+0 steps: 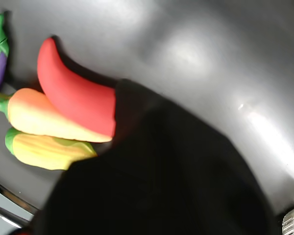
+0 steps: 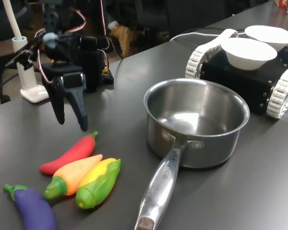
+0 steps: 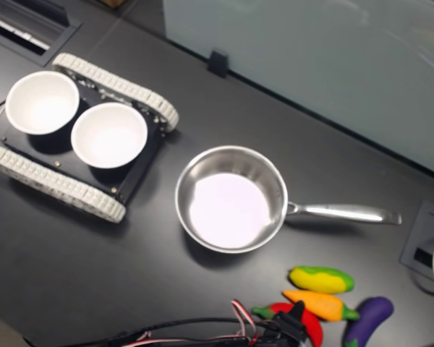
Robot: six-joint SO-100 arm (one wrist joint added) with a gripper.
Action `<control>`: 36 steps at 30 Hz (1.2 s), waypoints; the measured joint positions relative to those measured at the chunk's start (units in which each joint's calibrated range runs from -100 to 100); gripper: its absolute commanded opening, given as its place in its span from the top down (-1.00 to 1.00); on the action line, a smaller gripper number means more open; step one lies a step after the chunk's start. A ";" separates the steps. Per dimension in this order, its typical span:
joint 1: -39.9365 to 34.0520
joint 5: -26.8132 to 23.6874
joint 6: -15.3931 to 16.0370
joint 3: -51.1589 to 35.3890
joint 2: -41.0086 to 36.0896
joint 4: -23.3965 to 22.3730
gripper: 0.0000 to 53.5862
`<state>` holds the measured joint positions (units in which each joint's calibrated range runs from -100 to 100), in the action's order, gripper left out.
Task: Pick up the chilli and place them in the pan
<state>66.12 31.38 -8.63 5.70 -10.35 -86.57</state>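
Observation:
The red chilli lies on the dark table, its green stem pointing toward the arm. It touches an orange carrot toy along one side. My gripper hangs just above and behind the chilli's stem end, open, with nothing between its fingers. In the wrist view the chilli lies close ahead, its stem end hidden behind one black finger. The steel pan stands empty at the first exterior view's right, its long handle toward the front. In the second exterior view the arm covers part of the chilli, and the pan sits mid-table.
An orange carrot toy, a yellow-green corn toy and a purple eggplant toy lie beside the chilli. Two white bowls rest on a black tracked vehicle behind the pan. A white lamp base stands beside the arm.

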 measured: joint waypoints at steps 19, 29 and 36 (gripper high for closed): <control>-2.09 -0.10 0.09 0.00 9.76 2.12 -0.19; -2.09 -0.59 0.37 -2.44 13.22 2.72 -0.10; 0.00 -0.34 0.00 -3.80 14.90 3.57 0.08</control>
<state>66.12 31.04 -8.63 1.90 4.55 -83.00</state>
